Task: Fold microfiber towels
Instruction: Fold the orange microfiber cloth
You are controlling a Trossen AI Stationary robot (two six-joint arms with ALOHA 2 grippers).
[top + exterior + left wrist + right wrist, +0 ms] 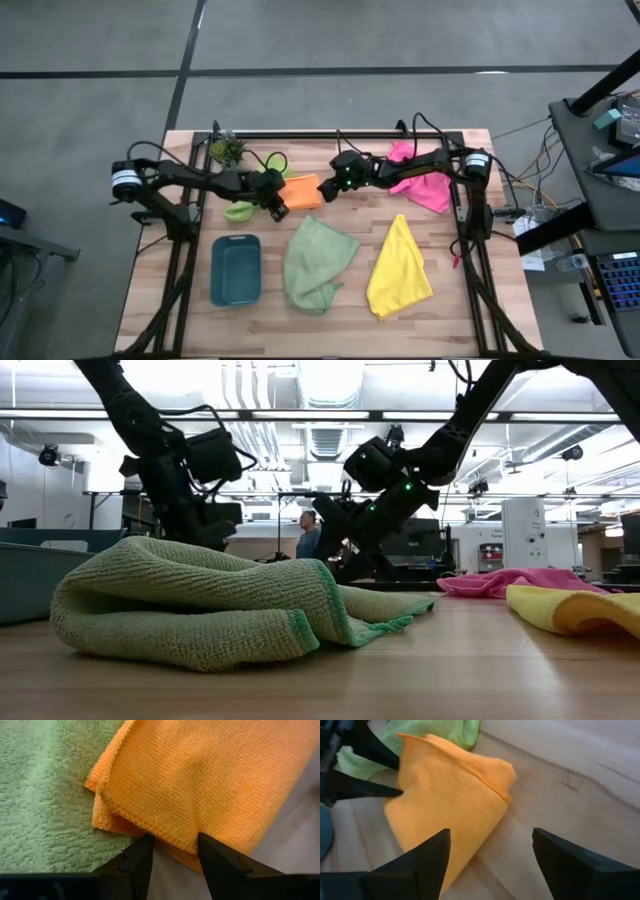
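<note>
Folded orange towel (304, 190) at the table's far middle, between both arms. Left gripper (277, 206) at its edge, fingers (137, 862) parted narrowly with the cloth's hem just ahead of the tips. Right gripper (327, 189) on the opposite side, fingers (425, 857) spread wide, holding nothing. Lime green towel (240, 210) touching the orange one beside the left gripper. Pale sage towel (316, 262) and yellow towel (400, 270) crumpled on the near half, pink towel (428, 185) at far right, teal tray (236, 270) near left
</note>
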